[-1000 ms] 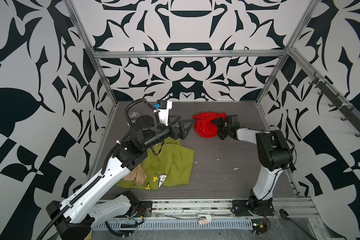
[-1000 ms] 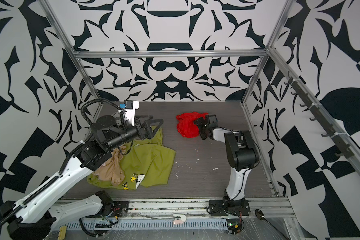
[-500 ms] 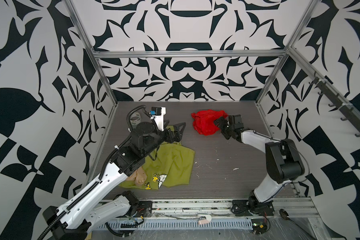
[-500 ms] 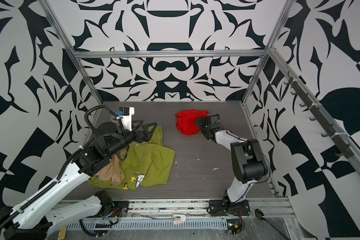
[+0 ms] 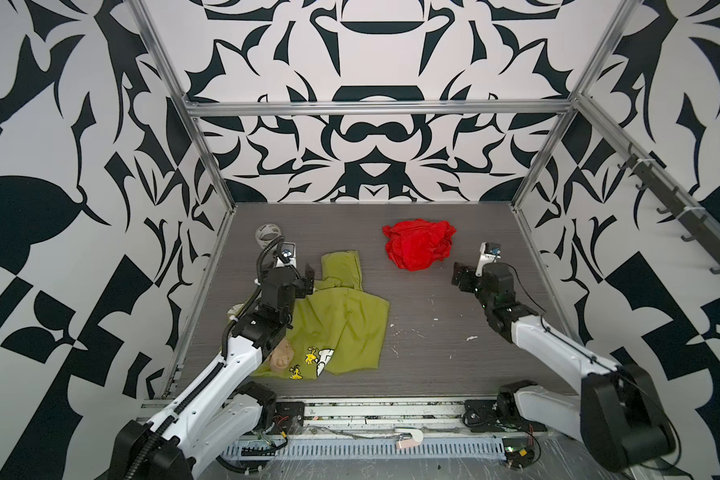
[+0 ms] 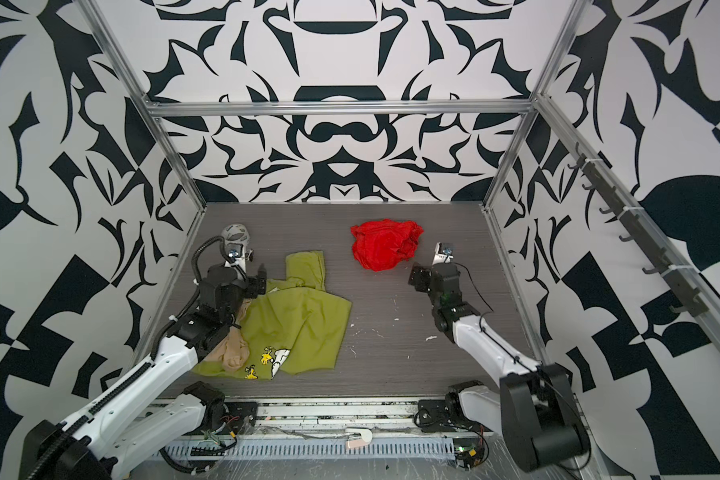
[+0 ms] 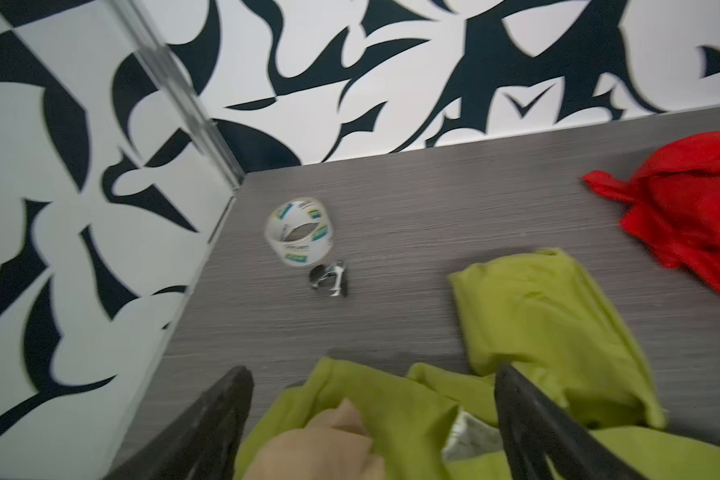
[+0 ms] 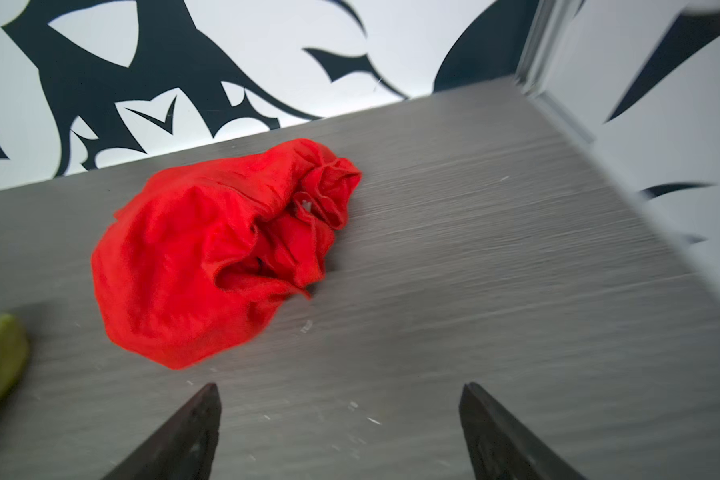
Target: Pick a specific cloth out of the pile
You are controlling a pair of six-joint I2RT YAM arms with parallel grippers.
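The red cloth (image 5: 418,245) is seen crumpled apart from the pile (image 5: 341,320); the left gripper (image 7: 373,371) and the right gripper (image 8: 339,390) are spread wide, empty.

Black-and-white patterned walls (image 5: 371,137), grey floor (image 5: 433,357)

red cloth (image 5: 418,245): thin fabric; matt; finely creased | olive-green shirt (image 5: 341,320): soft cloth; matt; flat printed cartoon patch | beige cloth (image 6: 233,353): smooth, stocking-like fabric | table (image 5: 433,353): grey wood-grain surface; matt; flecked with pale scuffs | tape roll (image 7: 298,230): glossy plastic film | frame bars (image 5: 375,109): brushed metal; dull sheen | walls (image 5: 59,104): smooth matt panels; black-on-white print
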